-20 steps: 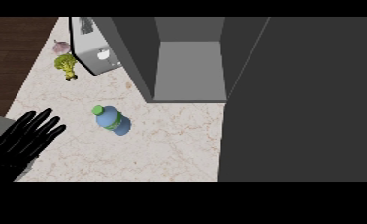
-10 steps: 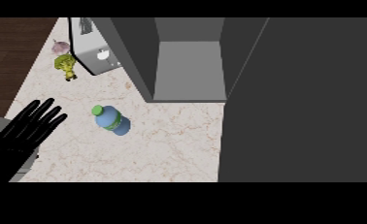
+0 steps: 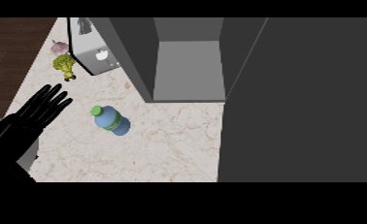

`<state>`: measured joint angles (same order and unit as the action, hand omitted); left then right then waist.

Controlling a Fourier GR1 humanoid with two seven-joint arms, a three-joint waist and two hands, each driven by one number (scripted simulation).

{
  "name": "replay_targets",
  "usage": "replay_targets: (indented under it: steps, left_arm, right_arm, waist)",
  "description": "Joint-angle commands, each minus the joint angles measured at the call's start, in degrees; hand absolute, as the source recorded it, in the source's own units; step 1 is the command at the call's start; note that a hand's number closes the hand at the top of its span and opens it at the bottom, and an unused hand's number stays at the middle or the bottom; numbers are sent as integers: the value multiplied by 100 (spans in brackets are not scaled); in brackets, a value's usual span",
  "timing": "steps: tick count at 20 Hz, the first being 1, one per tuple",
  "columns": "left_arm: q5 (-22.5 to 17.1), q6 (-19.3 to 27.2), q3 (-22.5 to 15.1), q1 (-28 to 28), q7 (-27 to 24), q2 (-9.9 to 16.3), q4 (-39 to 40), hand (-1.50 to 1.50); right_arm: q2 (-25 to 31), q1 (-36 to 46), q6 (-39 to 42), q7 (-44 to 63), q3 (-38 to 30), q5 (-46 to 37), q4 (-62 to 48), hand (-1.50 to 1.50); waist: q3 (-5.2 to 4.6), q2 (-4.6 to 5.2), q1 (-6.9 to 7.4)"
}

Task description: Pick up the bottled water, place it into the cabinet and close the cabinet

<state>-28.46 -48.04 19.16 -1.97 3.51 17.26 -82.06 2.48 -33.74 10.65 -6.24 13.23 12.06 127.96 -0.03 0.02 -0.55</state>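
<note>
left hand (image 3: 39, 111) | low left of view | fingers straight, spread | holding nothing

Broccoli (image 3: 64, 65) and garlic (image 3: 58, 47) beside a toaster (image 3: 97, 56) on the marble counter (image 3: 158, 145)

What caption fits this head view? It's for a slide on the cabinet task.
Open left hand beside the bottle on the counter; cabinet open.
</note>
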Motion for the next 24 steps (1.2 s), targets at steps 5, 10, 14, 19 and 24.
replay_targets:
  steps: [5,10,14,19,24]
  left_arm:
    - [1352,-179,-74,-539,-1210,-97,1402,-150]
    - [2026,30,-172,-1369,-1783,1,2785,-150]
    - [2320,354,-224,-1719,-1952,-21,3547,-150]
    - [2797,291,-273,-2146,-2970,155,5005,-150]
    - [2745,41,-348,-2141,-3158,138,5420,-150]
  right_arm:
    - [93,-208,226,-474,-88,94,-206,-150]
    - [6,-405,253,-787,224,-131,-387,-150]
    - [105,-482,205,-604,235,-85,-194,-150]
    - [165,-297,193,-567,-37,136,-166,-150]
    - [140,-615,114,-632,271,-101,51,-150]
  waist:
    - [1,-2,-3]
    - [-1,7,-48]
    - [-1,7,-42]
    - [-8,31,-91]
    - [-5,13,-56]
